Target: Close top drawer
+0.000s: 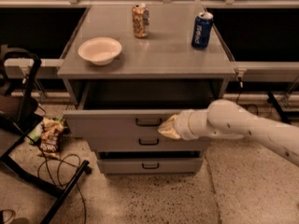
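Though the gripper (167, 127) is already at the drawer front, task: not done.
Floor, left: a snack bag (49, 134) and a black stand (28, 92) lie beside the cabinet (70, 71), not in front of the drawers.
Bowl (99, 50): on the cabinet top, left side, not involved.
Top drawer (107, 122): pulled out toward the near side. A dark gap shows between its front and the cabinet top, and its front stands proud of the two lower drawers (121, 164).
Handle (148, 122): mid-front, bare, nothing gripping it.
Orange can (140, 20): far edge of the top, centre.
Gripper: just right of the handle, against the lower part of the drawer front and apparently touching it. The jaws look drawn together into one blunt wedge, holding nothing.
Blue can (202, 29): far right of the top.
Arm (243, 125): reaches in from the right, near level with the drawer front.
Done, as I judge: contact made for a push.
Left: drive the front back toward the far side until the dark gap is gone.
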`<state>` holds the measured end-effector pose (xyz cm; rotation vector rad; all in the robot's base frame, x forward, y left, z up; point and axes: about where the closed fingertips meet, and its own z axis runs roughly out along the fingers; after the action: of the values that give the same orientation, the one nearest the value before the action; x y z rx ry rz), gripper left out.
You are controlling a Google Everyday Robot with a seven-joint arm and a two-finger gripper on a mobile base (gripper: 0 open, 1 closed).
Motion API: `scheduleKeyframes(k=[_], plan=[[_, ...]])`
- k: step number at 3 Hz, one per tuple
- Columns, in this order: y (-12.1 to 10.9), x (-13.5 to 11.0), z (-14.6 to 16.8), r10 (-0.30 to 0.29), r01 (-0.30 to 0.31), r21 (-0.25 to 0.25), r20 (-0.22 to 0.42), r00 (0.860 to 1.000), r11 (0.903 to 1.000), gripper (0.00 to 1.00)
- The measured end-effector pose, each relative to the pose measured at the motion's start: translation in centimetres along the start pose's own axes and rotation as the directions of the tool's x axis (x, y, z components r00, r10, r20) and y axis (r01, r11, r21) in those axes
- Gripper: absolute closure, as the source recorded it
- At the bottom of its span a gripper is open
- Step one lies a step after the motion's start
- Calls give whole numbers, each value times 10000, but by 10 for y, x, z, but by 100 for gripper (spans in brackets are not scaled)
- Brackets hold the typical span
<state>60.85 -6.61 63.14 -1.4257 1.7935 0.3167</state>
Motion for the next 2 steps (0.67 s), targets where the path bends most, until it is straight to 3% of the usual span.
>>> scheduleKeyframes(k=[1, 2], plan=[[1, 0, -1, 0, 0, 0, 0, 10000, 10000, 100], [-21, 3, 8, -98, 99, 132, -85, 9999, 9999, 100]])
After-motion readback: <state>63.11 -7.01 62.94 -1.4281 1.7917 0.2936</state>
